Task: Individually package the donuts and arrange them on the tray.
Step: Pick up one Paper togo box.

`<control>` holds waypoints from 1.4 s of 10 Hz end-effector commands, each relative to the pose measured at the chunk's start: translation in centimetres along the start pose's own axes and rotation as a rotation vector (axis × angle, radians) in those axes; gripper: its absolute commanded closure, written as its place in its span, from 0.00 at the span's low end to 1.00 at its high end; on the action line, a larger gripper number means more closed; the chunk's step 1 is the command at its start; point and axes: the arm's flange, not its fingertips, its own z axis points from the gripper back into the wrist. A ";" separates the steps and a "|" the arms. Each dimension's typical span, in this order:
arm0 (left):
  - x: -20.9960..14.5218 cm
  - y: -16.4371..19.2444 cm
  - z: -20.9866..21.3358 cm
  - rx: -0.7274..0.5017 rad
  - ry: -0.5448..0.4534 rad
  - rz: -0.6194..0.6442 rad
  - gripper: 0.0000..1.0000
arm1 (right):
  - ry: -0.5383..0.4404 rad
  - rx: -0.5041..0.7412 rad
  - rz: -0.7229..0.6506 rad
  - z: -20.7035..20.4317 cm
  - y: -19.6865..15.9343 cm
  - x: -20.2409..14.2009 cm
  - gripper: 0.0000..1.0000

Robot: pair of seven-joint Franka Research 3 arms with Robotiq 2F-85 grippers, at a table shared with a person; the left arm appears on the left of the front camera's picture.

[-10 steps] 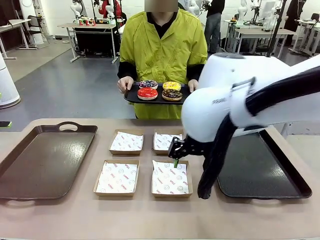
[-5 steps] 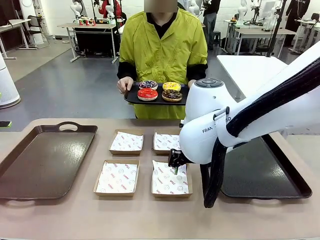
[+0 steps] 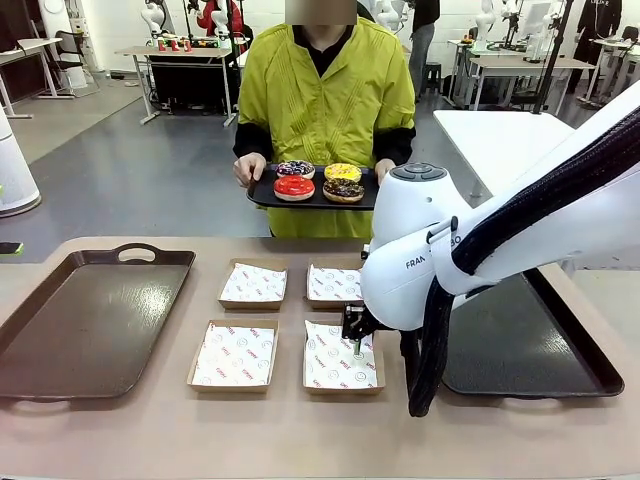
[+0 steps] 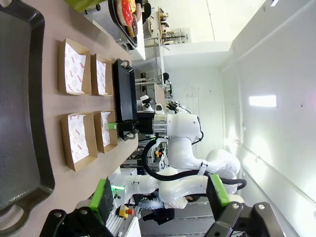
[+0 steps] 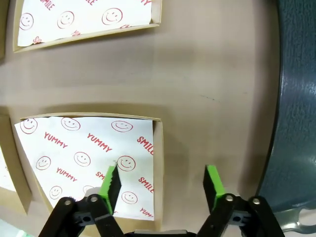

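Observation:
Four donuts lie on a small black tray (image 3: pixel 262 196) held by the person across the table: purple (image 3: pixel 296 168), yellow (image 3: pixel 343 171), red (image 3: pixel 294 186) and chocolate (image 3: pixel 343 190). My right gripper (image 3: pixel 354 336) hangs low over the near-right cardboard box (image 3: pixel 340 360). In the right wrist view that gripper (image 5: pixel 161 183) is open, its jaws either side of the right wall of the box (image 5: pixel 157 163), holding nothing. My left gripper (image 4: pixel 160 195) is open and empty, well off to the side of the table, which lies sideways in its view.
Four paper-lined boxes stand mid-table, among them the far-left (image 3: pixel 253 284), far-right (image 3: pixel 331 284) and near-left (image 3: pixel 233 355) ones. A large dark tray (image 3: pixel 90 320) lies at the left, another (image 3: pixel 520 345) at the right under my right arm. Bare tabletop runs along the front edge.
My right gripper has come down lower over the near-right box. The person still holds the donut tray.

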 end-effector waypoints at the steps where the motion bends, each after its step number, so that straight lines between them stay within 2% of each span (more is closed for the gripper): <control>1: 0.0 -0.2 0.1 -0.020 -0.008 -0.006 0.00 | -0.008 0.018 -0.016 -0.4 0.2 0.0 1.00; 3: 0.0 -0.2 0.1 -0.020 -0.008 -0.006 0.00 | -0.014 0.018 -0.026 -0.1 0.3 0.0 1.00; 4: 0.0 -0.2 0.1 -0.020 -0.008 -0.006 0.00 | -0.018 0.019 -0.028 0.0 0.4 0.0 0.87; 5: 0.0 -0.2 0.1 -0.020 -0.008 -0.006 0.00 | -0.021 0.016 -0.031 0.1 0.4 0.0 0.98; 6: 0.0 -0.2 0.1 -0.020 -0.008 -0.006 0.00 | -0.021 0.014 -0.034 0.1 0.4 0.0 1.00; 10: 0.0 -0.2 0.1 -0.020 -0.008 -0.006 0.00 | -0.032 0.030 -0.062 0.8 0.5 -0.2 1.00; 12: 0.0 -0.2 0.1 -0.020 -0.008 -0.006 0.00 | 0.002 0.047 -0.093 3.3 0.9 -0.8 1.00; 14: 0.0 -0.2 0.1 -0.020 -0.008 -0.006 0.00 | 0.018 0.046 -0.090 9.3 1.4 -0.9 1.00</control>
